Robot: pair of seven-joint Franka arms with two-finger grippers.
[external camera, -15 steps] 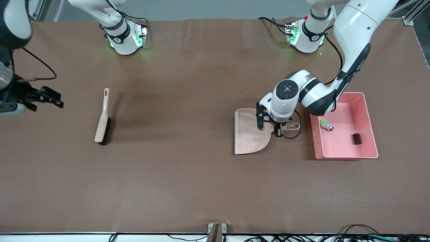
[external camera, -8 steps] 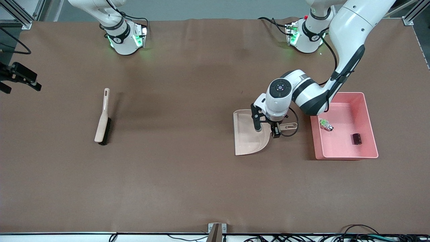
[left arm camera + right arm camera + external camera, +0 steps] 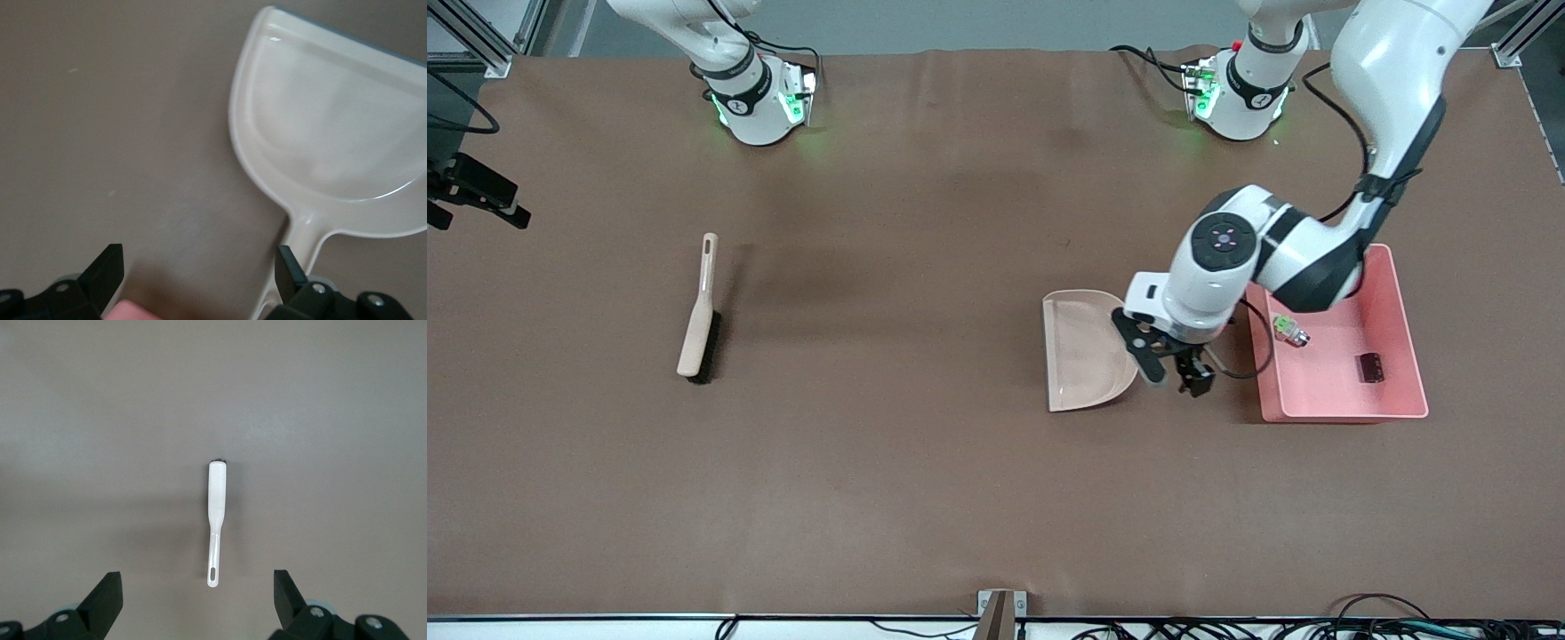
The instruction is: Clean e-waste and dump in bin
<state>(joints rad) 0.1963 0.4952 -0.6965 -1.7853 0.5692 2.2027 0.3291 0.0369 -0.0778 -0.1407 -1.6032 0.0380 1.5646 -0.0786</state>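
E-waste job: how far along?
Looks done: both e-waste parts lie in the pink bin. Dustpan and brush rest on the table. Left pincer is open above the dustpan handle; right pincer open, waiting.

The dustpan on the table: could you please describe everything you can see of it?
The dustpan is beige, smooth plastic by its look, with a wide flat scoop, a raised curved rim and a slim handle. It lies flat and empty on the brown table, its handle pointing toward the pink bin beside it, apart from it. The left gripper hangs open over the handle end, gripping nothing.
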